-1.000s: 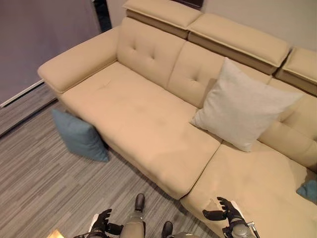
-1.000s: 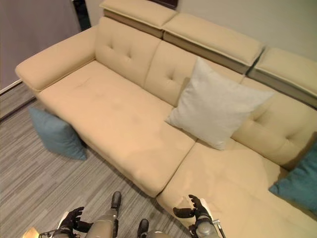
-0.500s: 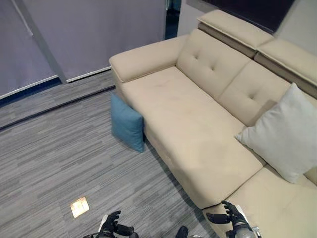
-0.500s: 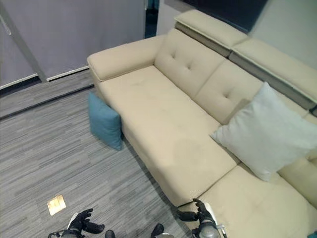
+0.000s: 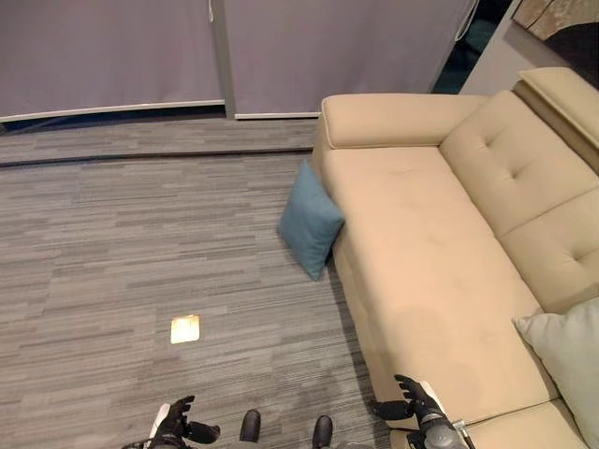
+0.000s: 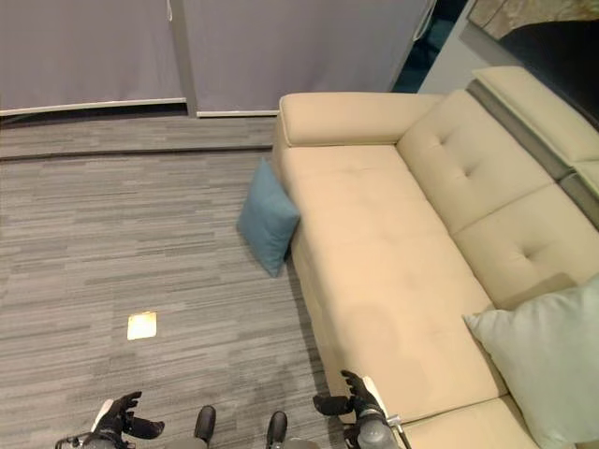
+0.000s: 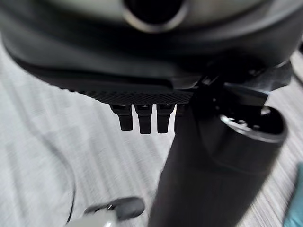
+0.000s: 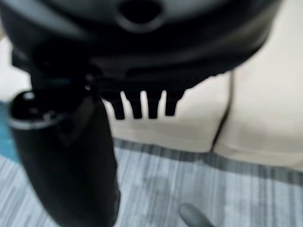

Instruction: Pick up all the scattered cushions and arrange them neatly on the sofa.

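Observation:
A blue cushion [image 5: 310,218] stands on the grey floor, leaning against the front of the beige sofa [image 5: 426,224] near its armrest. A pale grey cushion [image 6: 552,360] rests on the sofa seat against the backrest at the far right. My left hand [image 5: 178,426] hangs low over the floor, open and holding nothing. My right hand [image 5: 411,409] hovers at the sofa's front edge, fingers relaxed and empty. In the wrist views the straight fingers [image 7: 141,118] of the left hand and the fingers [image 8: 142,105] of the right hand grasp nothing.
Grey sliding panels [image 5: 112,51] line the far side of the striped floor. A small bright floor plate [image 5: 185,328] lies in the carpet left of the sofa. Open floor stretches between me and the blue cushion.
The camera has swung left: the sofa and both cushions slide right in view, more floor and the wall panels appear. Both hands stay low and empty.

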### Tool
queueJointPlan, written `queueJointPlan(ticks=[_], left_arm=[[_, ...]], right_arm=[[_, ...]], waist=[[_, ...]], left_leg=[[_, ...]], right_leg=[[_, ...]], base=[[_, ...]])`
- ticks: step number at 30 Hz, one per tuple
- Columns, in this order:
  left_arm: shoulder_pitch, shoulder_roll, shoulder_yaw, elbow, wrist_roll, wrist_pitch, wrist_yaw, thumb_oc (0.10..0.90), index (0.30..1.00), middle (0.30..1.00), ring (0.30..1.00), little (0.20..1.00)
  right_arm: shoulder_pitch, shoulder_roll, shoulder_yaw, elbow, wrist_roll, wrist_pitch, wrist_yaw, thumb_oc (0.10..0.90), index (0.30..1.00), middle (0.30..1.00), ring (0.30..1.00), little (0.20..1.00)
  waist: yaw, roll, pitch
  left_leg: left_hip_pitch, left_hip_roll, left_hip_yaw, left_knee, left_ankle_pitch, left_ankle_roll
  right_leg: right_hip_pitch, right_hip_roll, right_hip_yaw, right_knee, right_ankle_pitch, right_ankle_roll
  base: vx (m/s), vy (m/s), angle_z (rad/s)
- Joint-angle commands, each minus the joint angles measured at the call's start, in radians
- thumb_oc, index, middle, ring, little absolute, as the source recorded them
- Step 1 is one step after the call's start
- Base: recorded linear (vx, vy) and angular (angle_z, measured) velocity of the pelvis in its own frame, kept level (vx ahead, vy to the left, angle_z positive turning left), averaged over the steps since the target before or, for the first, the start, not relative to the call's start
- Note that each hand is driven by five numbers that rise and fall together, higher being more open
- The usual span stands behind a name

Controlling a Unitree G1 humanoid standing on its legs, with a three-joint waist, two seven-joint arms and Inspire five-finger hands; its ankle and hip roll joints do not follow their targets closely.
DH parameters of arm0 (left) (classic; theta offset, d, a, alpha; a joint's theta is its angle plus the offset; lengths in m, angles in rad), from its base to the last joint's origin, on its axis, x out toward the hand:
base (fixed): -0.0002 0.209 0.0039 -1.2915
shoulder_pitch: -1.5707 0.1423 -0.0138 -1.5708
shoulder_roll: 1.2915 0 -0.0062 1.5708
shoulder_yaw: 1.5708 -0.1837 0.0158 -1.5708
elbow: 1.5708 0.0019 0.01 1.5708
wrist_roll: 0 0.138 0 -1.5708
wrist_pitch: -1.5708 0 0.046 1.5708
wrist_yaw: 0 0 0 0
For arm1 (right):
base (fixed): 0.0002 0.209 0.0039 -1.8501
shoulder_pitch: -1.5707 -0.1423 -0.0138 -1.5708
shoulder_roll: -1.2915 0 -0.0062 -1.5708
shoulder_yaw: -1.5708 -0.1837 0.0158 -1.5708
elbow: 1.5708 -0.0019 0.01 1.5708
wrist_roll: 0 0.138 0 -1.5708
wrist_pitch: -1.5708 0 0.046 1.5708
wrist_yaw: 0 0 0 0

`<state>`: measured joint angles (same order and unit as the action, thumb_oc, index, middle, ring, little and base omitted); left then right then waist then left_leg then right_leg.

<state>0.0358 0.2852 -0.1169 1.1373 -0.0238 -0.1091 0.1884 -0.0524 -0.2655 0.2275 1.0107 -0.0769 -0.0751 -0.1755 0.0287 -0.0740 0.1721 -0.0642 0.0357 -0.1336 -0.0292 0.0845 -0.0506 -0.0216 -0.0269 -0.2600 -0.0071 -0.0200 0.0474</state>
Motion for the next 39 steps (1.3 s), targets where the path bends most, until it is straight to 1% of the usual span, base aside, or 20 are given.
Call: queueJointPlan(ticks=[1, 2, 3, 6, 8, 10, 11, 15, 17, 19, 23, 24, 27, 29, 33, 35, 36, 37, 38, 39], left_arm=[[-0.002, 0.024, 0.031, -0.006, -0.039, -0.041, 0.022, 0.8, 0.9, 0.9, 0.9, 0.9], [0.013, 0.011, 0.04, 0.01, -0.042, -0.034, 0.019, 0.8, 0.9, 0.9, 0.9, 0.9], [0.013, 0.011, 0.04, 0.01, -0.042, -0.034, 0.019, 0.8, 0.9, 0.9, 0.9, 0.9], [0.034, 0.007, 0.056, 0.02, -0.041, -0.029, 0.019, 0.8, 0.9, 0.9, 0.9, 0.9], [0.052, 0.011, 0.076, 0.022, -0.047, -0.021, 0.016, 0.8, 0.9, 0.9, 0.9, 0.9], [0.056, 0.016, 0.089, 0.027, -0.051, -0.018, 0.016, 0.8, 0.9, 0.9, 0.9, 0.9], [0.059, 0.023, 0.099, 0.028, -0.057, -0.015, 0.015, 0.8, 0.9, 0.9, 0.9, 0.9], [0.056, 0.031, 0.098, 0.021, -0.072, -0.016, 0.017, 0.8, 0.9, 0.9, 0.9, 0.9], [0.053, 0.033, 0.096, 0.015, -0.07, -0.014, 0.014, 0.8, 0.9, 0.9, 0.9, 0.9], [0.054, 0.036, 0.091, 0.015, -0.06, -0.007, 0.01, 0.8, 0.9, 0.9, 0.9, 0.9], [0.047, 0.049, 0.09, 0.023, -0.054, -0.006, 0.011, 0.8, 0.9, 0.9, 0.9, 0.9], [0.039, 0.058, 0.084, 0.018, -0.048, -0.007, 0.012, 0.8, 0.9, 0.9, 0.9, 0.9], [0.028, 0.073, 0.079, -0.003, -0.05, -0.006, 0.015, 0.8, 0.9, 0.9, 0.9, 0.9], [0.016, 0.08, 0.077, -0.014, -0.056, -0.01, 0.016, 0.8, 0.9, 0.9, 0.9, 0.9], [0.013, 0.078, 0.071, -0.017, -0.056, -0.01, 0.01, 0.8, 0.9, 0.9, 0.9, 0.9], [0.008, 0.077, 0.069, -0.007, -0.052, -0.009, 0.008, 0.8, 0.9, 0.9, 0.9, 0.9], [0.008, 0.077, 0.069, -0.007, -0.052, -0.009, 0.008, 0.8, 0.9, 0.9, 0.9, 0.9], [-0.003, 0.074, 0.063, 0.02, -0.025, -0.009, 0.007, 0.8, 0.9, 0.9, 0.9, 0.9], [-0.003, 0.073, 0.063, 0.02, -0.025, -0.01, 0.007, 0.8, 0.9, 0.9, 0.9, 0.9], [-0.003, 0.061, 0.05, 0.038, -0.002, -0.013, 0.003, 0.8, 0.9, 0.9, 0.9, 0.9]], right_arm=[[-0.019, -0.042, -0.003, -0.062, -0.005, -0.033, -0.021, 0.8, 0.9, 0.9, 0.9, 0.9], [-0.01, -0.044, -0.011, -0.06, -0.006, -0.03, -0.021, 0.8, 0.9, 0.9, 0.9, 0.9], [-0.01, -0.045, -0.01, -0.06, -0.006, -0.03, -0.021, 0.8, 0.9, 0.9, 0.9, 0.9], [0.001, -0.043, -0.015, -0.057, -0.004, -0.025, -0.022, 0.8, 0.9, 0.9, 0.9, 0.9], [0.012, -0.038, -0.011, -0.05, -0.006, -0.02, -0.021, 0.8, 0.9, 0.9, 0.9, 0.9], [0.016, -0.033, -0.013, -0.042, -0.003, -0.018, -0.021, 0.8, 0.9, 0.9, 0.9, 0.9], [0.018, -0.025, -0.013, -0.036, 0.001, -0.017, -0.021, 0.8, 0.9, 0.9, 0.9, 0.9], [0.02, -0.017, 0.002, -0.032, -0.002, -0.017, -0.022, 0.8, 0.9, 0.9, 0.9, 0.9], [0.018, -0.009, 0.003, -0.026, -0.005, -0.016, -0.02, 0.8, 0.9, 0.9, 0.9, 0.9], [0.021, 0.002, 0.001, -0.023, -0.009, -0.015, -0.019, 0.8, 0.9, 0.9, 0.9, 0.9], [0.02, 0.02, 0.013, -0.025, -0.017, -0.013, -0.014, 0.8, 0.9, 0.9, 0.9, 0.9], [0.015, 0.036, 0.018, -0.017, -0.02, -0.011, -0.008, 0.8, 0.9, 0.9, 0.9, 0.9], [-0.006, 0.045, 0.024, -0.03, -0.025, -0.006, -0.004, 0.8, 0.9, 0.9, 0.9, 0.9], [-0.016, 0.048, 0.03, -0.042, -0.023, -0.008, -0.004, 0.8, 0.9, 0.9, 0.9, 0.9], [-0.023, 0.042, 0.035, -0.036, -0.027, -0.004, -0.005, 0.8, 0.9, 0.9, 0.9, 0.9], [-0.03, 0.037, 0.029, -0.034, -0.021, -0.003, -0.009, 0.8, 0.9, 0.9, 0.9, 0.9], [-0.03, 0.037, 0.029, -0.034, -0.021, -0.003, -0.009, 0.8, 0.9, 0.9, 0.9, 0.9], [-0.032, 0.032, 0.024, -0.034, -0.024, -0.001, -0.009, 0.8, 0.9, 0.9, 0.9, 0.9], [-0.032, 0.032, 0.024, -0.034, -0.024, -0.001, -0.009, 0.8, 0.9, 0.9, 0.9, 0.9], [-0.017, 0.027, 0.023, -0.03, -0.032, -0.003, -0.008, 0.8, 0.9, 0.9, 0.9, 0.9]], waist=[[-0.014, -0.065, -0.007], [-0.015, -0.065, 0.0], [-0.015, -0.064, 0.0], [-0.017, -0.062, -0.004], [-0.008, -0.063, -0.011], [-0.002, -0.065, -0.019], [0.002, -0.074, -0.023], [0.014, -0.086, -0.024], [0.023, -0.079, -0.032], [0.019, -0.083, -0.044], [0.021, -0.097, -0.045], [0.016, -0.099, -0.045], [-0.012, -0.073, -0.025], [-0.026, -0.047, -0.01], [-0.038, -0.038, -0.003], [-0.047, -0.042, 0.0], [-0.047, -0.041, 0.001], [-0.065, -0.051, 0.003], [-0.065, -0.048, 0.006], [-0.074, -0.06, -0.011]], left_leg=[[-0.019, -0.074, 0.104, 0.13, -0.16, -0.008], [-0.04, -0.053, 0.179, 0.175, -0.16, -0.023], [-0.042, -0.052, 0.178, 0.18, -0.163, -0.024], [-0.067, 0.003, 0.304, 0.187, -0.138, -0.017], [-0.08, 0.024, 0.345, 0.151, -0.104, -0.016], [-0.095, 0.041, 0.354, 0.117, -0.086, -0.028], [-0.129, 0.069, 0.402, 0.072, -0.039, -0.028], [-0.161, 0.099, 0.399, 0.043, -0.032, -0.051], [-0.155, 0.11, 0.411, 0.028, 0.007, -0.043], [-0.141, 0.103, 0.416, 0.034, 0.019, -0.04], [-0.124, 0.078, 0.423, 0.062, -0.015, -0.017], [-0.083, 0.047, 0.429, 0.06, -0.049, 0.012], [-0.014, 0.03, 0.423, 0.022, -0.07, 0.043], [0.053, 0.018, 0.415, -0.024, -0.088, 0.053], [0.09, 0.002, 0.393, -0.046, -0.106, 0.052], [0.104, -0.011, 0.379, -0.051, -0.113, 0.045], [0.104, -0.01, 0.378, -0.051, -0.114, 0.044], [0.12, -0.03, 0.351, -0.053, -0.133, 0.037], [0.125, -0.028, 0.351, -0.052, -0.136, 0.036], [0.147, -0.058, 0.336, -0.041, -0.174, 0.034]], right_leg=[[-0.019, -0.061, 0.005, 0.005, 0.013, 0.077], [0.008, -0.072, -0.036, -0.007, 0.006, 0.074], [0.009, -0.071, -0.036, -0.008, 0.006, 0.073], [0.036, -0.075, -0.069, -0.027, 0.005, 0.073], [0.053, -0.068, -0.084, -0.036, 0.001, 0.074], [0.071, -0.058, -0.088, -0.043, -0.017, 0.083], [0.077, -0.055, -0.105, -0.043, -0.026, 0.079], [0.122, -0.046, -0.1, -0.049, -0.063, 0.084], [0.13, -0.036, -0.101, -0.039, -0.062, 0.08], [0.137, -0.041, -0.101, -0.016, -0.07, 0.082], [0.128, -0.073, -0.077, 0.077, -0.078, 0.095], [0.097, -0.112, -0.064, 0.188, -0.034, 0.123], [-0.023, -0.148, -0.025, 0.424, 0.074, 0.155], [-0.105, -0.144, -0.023, 0.495, 0.065, 0.149], [-0.143, -0.135, -0.051, 0.364, 0.042, 0.124], [-0.17, -0.127, -0.06, 0.23, 0.06, 0.123], [-0.168, -0.126, -0.061, 0.228, 0.06, 0.123], [-0.193, -0.113, -0.046, 0.092, 0.104, 0.143], [-0.187, -0.11, -0.047, 0.091, 0.103, 0.144], [-0.151, -0.109, -0.046, 0.042, 0.109, 0.132]], base=[[0.01, -0.095, 0.96], [0.01, -0.064, 1.05], [0.01, -0.042, 1.07], [0.06, 0.005, 0.37], [0.14, 0.009, 0.22], [0.23, 0.037, 0.41], [0.2, 0.046, 0.32], [0.24, 0.065, 0.04], [0.19, 0.156, -0.06], [0.23, 0.173, 0.09], [0.21, 0.211, 0.06], [0.26, 0.305, -0.13], [0.23, 0.298, -0.15], [0.23, 0.246, 0.05], [0.22, 0.084, -0.04], [0.2, -0.004, 0.0], [0.32, -0.03, 0.08], [0.24, -0.021, 0.15], [0.5, -0.026, 0.54], [0.26, -0.004, 0.48]])
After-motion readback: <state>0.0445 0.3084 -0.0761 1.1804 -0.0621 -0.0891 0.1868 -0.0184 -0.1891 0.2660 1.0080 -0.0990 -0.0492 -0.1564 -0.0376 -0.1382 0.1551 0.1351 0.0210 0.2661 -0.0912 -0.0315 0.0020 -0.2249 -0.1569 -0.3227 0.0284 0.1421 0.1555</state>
